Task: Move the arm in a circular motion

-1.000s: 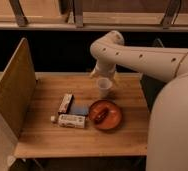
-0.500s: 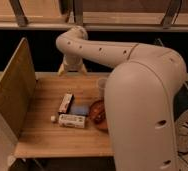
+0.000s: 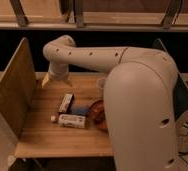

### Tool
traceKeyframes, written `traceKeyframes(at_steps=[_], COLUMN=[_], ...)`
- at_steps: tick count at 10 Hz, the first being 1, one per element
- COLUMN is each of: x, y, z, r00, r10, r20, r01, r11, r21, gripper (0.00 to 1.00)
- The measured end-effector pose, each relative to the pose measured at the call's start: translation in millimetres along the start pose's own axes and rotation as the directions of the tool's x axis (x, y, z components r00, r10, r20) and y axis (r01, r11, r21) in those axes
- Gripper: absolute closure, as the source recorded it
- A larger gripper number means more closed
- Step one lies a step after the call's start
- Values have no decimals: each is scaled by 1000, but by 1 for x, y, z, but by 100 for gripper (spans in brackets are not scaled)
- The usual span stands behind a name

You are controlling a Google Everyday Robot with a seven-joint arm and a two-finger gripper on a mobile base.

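The arm (image 3: 112, 80) reaches left across the wooden table (image 3: 42, 137); its gripper (image 3: 57, 80) hangs over the far left corner, apparently empty. A carton (image 3: 72, 120), box (image 3: 66, 102) and red bowl (image 3: 98, 112) lie nearby

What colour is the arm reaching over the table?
Cream-white arm, seen in the camera view; its hand hangs over the table's far-left area.

Single view, probably head-mounted, looking down past arm (image 3: 137, 95) at end effector (image 3: 57, 80)
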Motion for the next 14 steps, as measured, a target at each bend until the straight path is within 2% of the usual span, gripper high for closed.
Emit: traceKeyframes(at_steps=[2, 4, 6, 7, 9, 10, 11, 12, 13, 14], x=[24, 38, 43, 41, 27, 14, -2, -15, -29, -37], y=[-27, -67, -116, -144, -179, -186, -182, -173, -151, -134], z=[0, -13, -31, -41, -53, -55, -55, -53, -47, -42], r00=[997, 983, 959, 944, 926, 928, 936, 946, 961, 971], r10=[77, 180, 275, 317, 360, 354, 332, 307, 263, 228], r20=[-5, 26, 70, 92, 112, 117, 114, 106, 82, 66], r01=[-77, -182, -281, -328, -376, -371, -350, -323, -275, -237], r11=[997, 982, 954, 934, 907, 906, 912, 921, 938, 950], r21=[21, 57, 109, 145, 191, 206, 214, 216, 212, 203], gripper=[20, 20, 20, 20, 20, 20, 20, 20, 20, 20])
